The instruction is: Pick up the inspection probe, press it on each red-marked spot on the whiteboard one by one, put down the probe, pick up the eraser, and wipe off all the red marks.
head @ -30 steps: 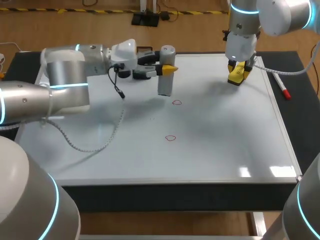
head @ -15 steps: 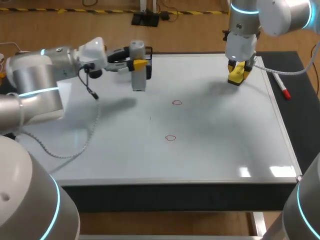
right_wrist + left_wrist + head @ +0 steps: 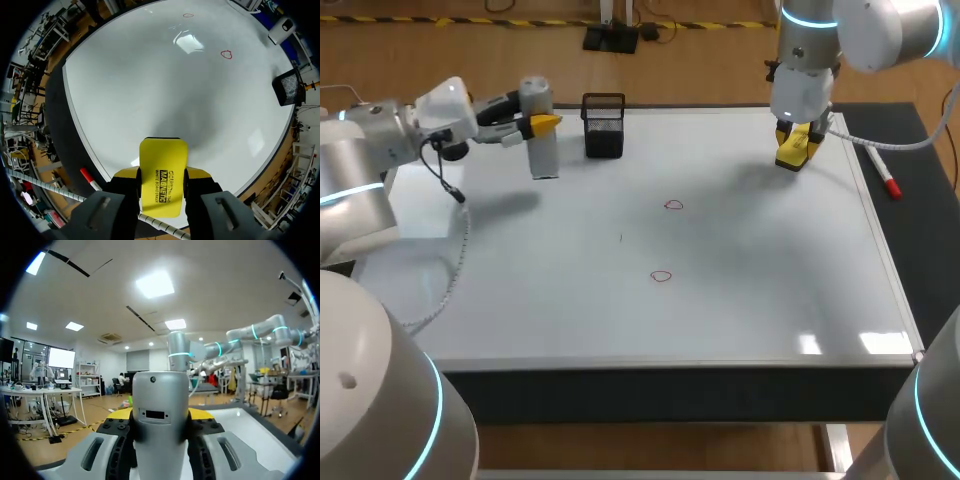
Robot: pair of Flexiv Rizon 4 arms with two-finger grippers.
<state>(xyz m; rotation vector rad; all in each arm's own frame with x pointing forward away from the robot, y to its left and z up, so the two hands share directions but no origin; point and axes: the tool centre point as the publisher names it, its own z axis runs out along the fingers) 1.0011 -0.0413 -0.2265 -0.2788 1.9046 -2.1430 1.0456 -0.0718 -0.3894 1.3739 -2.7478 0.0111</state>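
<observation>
a: what's at the whiteboard (image 3: 750, 320)?
b: far left, the left gripper (image 3: 541, 122) clamps the upright grey probe (image 3: 538, 150); far right, the right gripper (image 3: 798, 138) grips the yellow eraser (image 3: 792, 152).
a: the marks?
b: two small red marks (image 3: 673, 205) near the middle, well apart from both.

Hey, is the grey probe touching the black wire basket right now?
Apart. The head view shows a clear strip of whiteboard between the probe, held in the left gripper, and the basket.

Black table (image 3: 925, 135) — bright overhead light.
</observation>
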